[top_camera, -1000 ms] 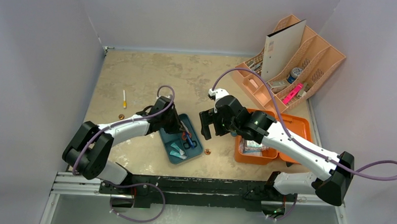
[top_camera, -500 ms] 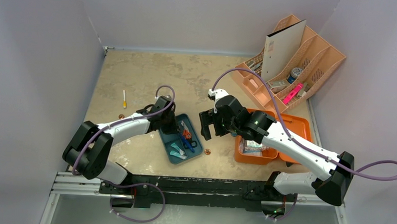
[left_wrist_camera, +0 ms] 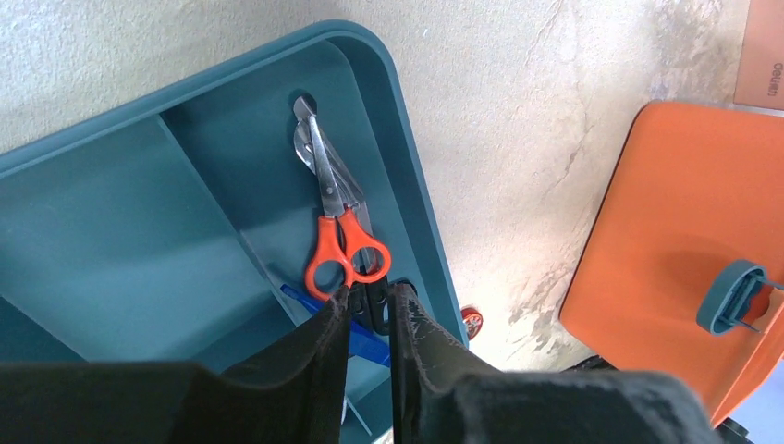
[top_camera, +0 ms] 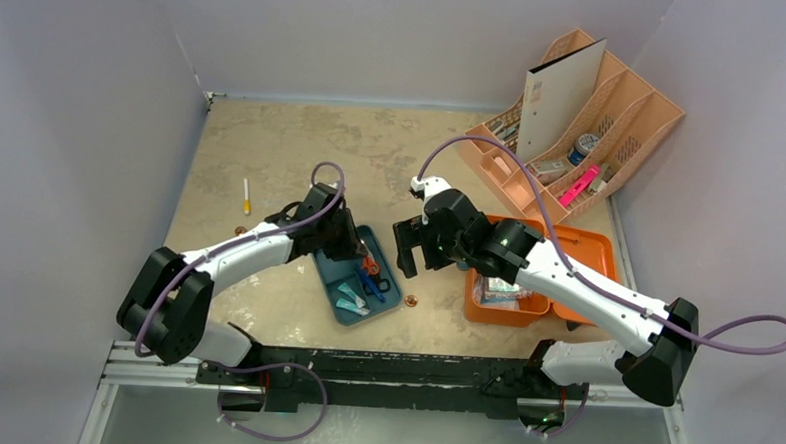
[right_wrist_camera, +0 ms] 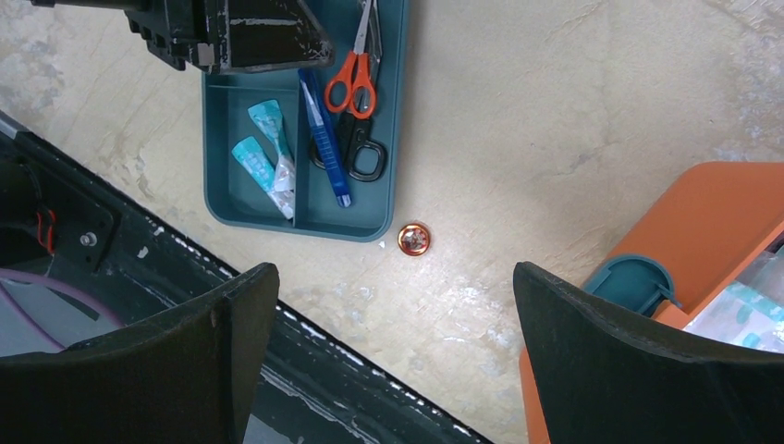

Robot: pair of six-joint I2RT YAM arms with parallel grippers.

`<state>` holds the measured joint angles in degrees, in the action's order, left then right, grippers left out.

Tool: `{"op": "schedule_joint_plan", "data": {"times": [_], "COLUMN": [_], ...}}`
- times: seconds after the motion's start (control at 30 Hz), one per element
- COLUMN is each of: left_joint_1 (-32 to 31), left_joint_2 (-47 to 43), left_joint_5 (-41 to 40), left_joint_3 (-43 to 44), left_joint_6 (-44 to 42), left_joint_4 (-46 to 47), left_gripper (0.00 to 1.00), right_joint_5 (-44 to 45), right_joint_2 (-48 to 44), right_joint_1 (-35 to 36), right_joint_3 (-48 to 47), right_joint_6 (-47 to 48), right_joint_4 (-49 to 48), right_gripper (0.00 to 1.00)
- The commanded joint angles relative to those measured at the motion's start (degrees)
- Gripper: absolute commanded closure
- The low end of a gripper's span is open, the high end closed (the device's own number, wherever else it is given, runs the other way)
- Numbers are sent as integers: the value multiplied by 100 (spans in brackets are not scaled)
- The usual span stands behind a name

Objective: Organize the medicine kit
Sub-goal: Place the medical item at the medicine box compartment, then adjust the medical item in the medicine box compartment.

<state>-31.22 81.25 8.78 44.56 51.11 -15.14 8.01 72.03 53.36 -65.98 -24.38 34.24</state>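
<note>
The medicine kit (top_camera: 588, 253) lies open at the right, bright orange, with packets in its near half. Its lid (left_wrist_camera: 684, 203) and a grey-blue latch (right_wrist_camera: 633, 282) show in the wrist views. My left gripper (top_camera: 356, 248) hovers over the dark teal tray (top_camera: 329, 269) with its fingertips (left_wrist_camera: 370, 294) nearly together, holding nothing. Orange-handled scissors (left_wrist_camera: 337, 231), black-handled scissors (right_wrist_camera: 356, 153), a blue pen-like tool (right_wrist_camera: 325, 139) and teal packets (right_wrist_camera: 268, 157) lie in the tray (right_wrist_camera: 231, 148). My right gripper (top_camera: 412, 263) is wide open and empty between the tray and the kit.
A small copper disc (right_wrist_camera: 413, 239) lies on the table by the tray's near right corner. A pale peach desk organizer (top_camera: 584, 120) stands at the back right. A white stick with a yellow tip (top_camera: 246, 196) lies at the left.
My left gripper has risen a little, over the tray. The right arm has barely moved.
</note>
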Motion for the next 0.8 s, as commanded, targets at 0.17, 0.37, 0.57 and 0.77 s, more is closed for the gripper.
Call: {"op": "schedule_joint_plan", "data": {"times": [0.17, 0.37, 0.57, 0.77], "left_joint_1": [538, 1828, 3089, 3376], "left_joint_2": [-567, -683, -694, -621], "left_joint_5": [261, 1143, 2463, 2830], "left_joint_3": [738, 1060, 806, 462], "left_joint_6": [-727, -1483, -1738, -1992], "left_joint_4": [-618, -1027, -1043, -1028], "left_gripper": [65, 62, 62, 62], "right_joint_5": [1, 7, 365, 832], "right_joint_2": [457, 985, 1666, 2356], "right_joint_1": [46, 190, 602, 1009], "right_joint_3": [-249, -325, -403, -660], "right_joint_6": [-69, -150, 189, 482], "right_joint_4": [-321, -600, -1098, -1292], "right_gripper": [17, 51, 54, 56]}}
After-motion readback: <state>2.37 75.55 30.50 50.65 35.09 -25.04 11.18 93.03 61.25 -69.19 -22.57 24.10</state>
